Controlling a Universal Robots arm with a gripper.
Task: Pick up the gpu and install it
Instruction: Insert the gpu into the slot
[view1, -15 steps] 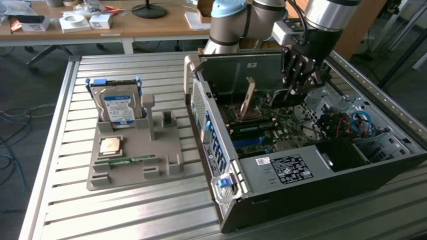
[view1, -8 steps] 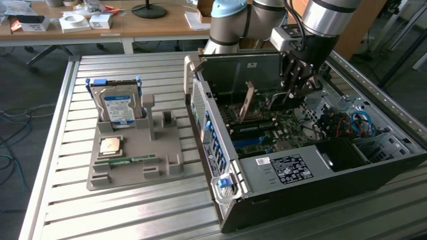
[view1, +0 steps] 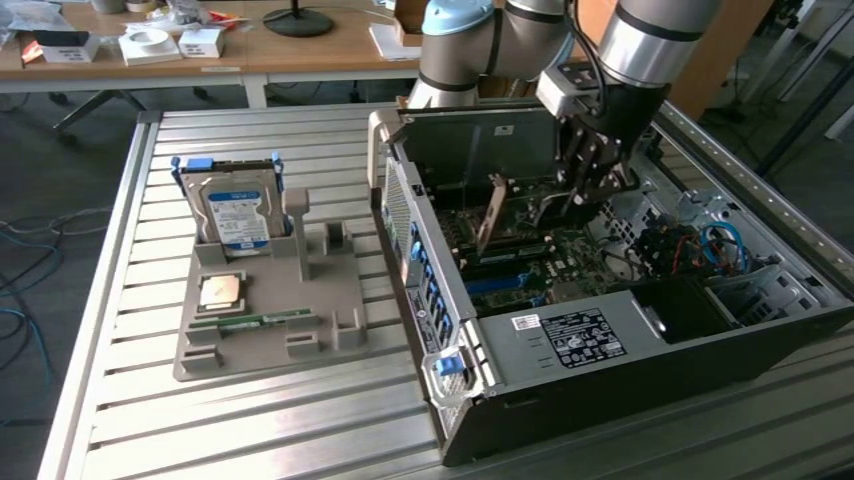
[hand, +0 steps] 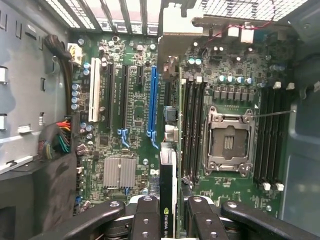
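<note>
1. Black robot fingers (hand: 146, 216) clamp the thin dark rectangular gpu (hand: 168, 200) card edge-on
2. The gpu hangs inside the open grey computer case (view1: 561, 340), over the green motherboard (hand: 125, 100), beside its long blue slot (hand: 152, 100)

A silver slatted aluminium table (view1: 134, 400) is carrying two items. A grey moulded plastic fixture tray with upright slots (view1: 274, 300) is lying flat on the slats toward the exterior view's left. A dark metal computer tower case (view1: 641, 420) is lying on its side toward the exterior view's right, its open interior facing up. The two are sitting just beside each other without touching, a narrow strip of bare slats showing between them.
</note>
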